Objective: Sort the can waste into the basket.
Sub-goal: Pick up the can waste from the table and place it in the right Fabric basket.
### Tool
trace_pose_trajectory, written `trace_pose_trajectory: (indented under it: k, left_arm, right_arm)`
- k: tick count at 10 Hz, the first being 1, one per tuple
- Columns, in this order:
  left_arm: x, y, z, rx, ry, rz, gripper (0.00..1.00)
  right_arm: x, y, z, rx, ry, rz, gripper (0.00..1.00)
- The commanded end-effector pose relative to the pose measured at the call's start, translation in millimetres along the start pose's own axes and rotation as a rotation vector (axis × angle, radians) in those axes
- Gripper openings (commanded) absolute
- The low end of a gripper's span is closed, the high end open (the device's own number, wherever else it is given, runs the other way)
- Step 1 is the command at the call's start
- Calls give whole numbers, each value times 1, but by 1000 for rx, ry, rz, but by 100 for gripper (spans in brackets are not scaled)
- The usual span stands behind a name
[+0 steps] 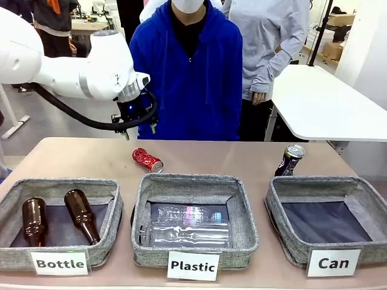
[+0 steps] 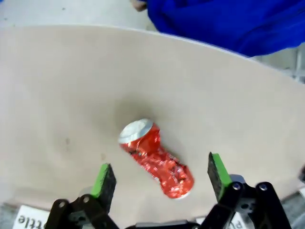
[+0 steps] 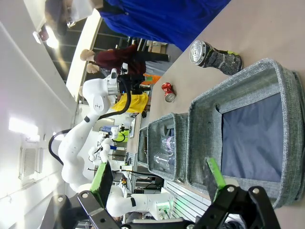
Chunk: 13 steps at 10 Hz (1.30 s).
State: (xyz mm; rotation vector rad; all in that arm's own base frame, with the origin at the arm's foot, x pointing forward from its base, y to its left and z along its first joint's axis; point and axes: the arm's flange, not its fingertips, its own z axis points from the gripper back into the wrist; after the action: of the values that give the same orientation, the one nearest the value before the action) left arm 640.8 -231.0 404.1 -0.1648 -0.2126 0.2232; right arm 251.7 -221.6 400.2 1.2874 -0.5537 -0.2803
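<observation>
Can-labelled basket (image 1: 273, 202) sits near right. Wide open and empty, the left pincer (image 1: 140, 130) hangs above the red can (image 1: 147, 160); the right pincer (image 3: 158, 164) gapes empty too. Crumpled metal may slip out as the jaws close.

Red can (image 1: 147, 160) lying mid-table; dark can (image 1: 290, 159) standing beyond grey basket (image 1: 314, 182)

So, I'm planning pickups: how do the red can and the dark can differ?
The red can lies on its side behind the Plastic basket; the dark can stands, slightly tilted, behind the Can basket. The open left gripper hangs over the red can, not the dark can. Both sit on the table, unsorted.
</observation>
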Motion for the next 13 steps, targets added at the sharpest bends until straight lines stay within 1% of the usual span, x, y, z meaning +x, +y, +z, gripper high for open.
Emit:
trace_pose_trajectory:
  k: [1, 3, 4, 5, 6, 7, 10, 11, 12, 13]
  left_arm:
    - [-36, 23, 5, 67, -54, 44, 100]
    - [-46, 18, -2, 73, -22, -16, 100]
    - [-49, 14, -4, 47, -38, -20, 100]
    - [-52, 7, -9, -16, -51, -13, 100]
    - [-52, 4, -11, -51, -24, -52, 100]
    - [-46, 10, -6, 34, -16, -23, 100]
    - [-46, 10, -6, 34, -16, -23, 100]
    - [-47, 7, -8, 15, -16, -23, 100]
    - [-52, 0, -11, 91, -26, 326, 100]
    - [-64, -8, -12, 90, -86, 378, 100]
  right_arm:
    - [2, 1, -1, 20, -17, 25, 100]
    - [2, 1, -1, 20, -17, 25, 100]
    - [2, 1, -1, 20, -17, 25, 100]
    - [2, 1, -1, 20, -17, 25, 100]
    - [2, 1, -1, 20, -17, 25, 100]
    - [2, 1, -1, 20, -17, 25, 100]
    - [2, 1, -1, 20, -17, 25, 100]
    - [2, 1, -1, 20, -17, 25, 100]
    - [2, 1, -1, 20, -17, 25, 100]
    - [2, 1, -1, 20, -17, 25, 100]
